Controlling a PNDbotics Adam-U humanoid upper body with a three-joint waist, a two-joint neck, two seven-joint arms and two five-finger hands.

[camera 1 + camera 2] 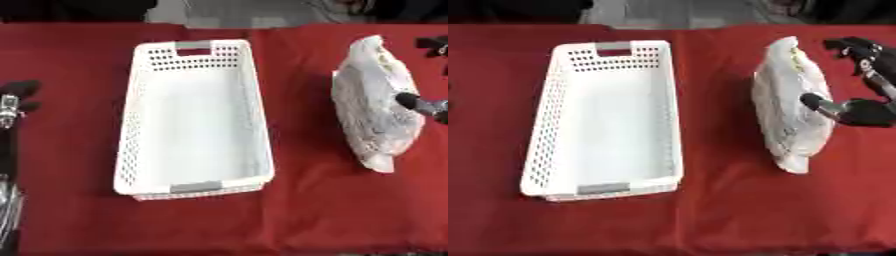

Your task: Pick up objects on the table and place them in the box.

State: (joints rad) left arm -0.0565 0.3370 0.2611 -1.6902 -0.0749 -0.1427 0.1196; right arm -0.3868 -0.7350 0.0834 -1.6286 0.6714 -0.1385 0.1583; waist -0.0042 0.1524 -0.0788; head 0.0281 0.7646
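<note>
The bag (789, 100) lies at three o'clock of the empty box (194, 120), well apart from it. The right hand (852, 97) has its thumb on the bag's right side, fingers spread clear of it. So shallow a hold may let the bag slip. Bare cloth lies between. The left hand (16, 102) idles at nine o'clock; its fingers I cannot tell.
</note>
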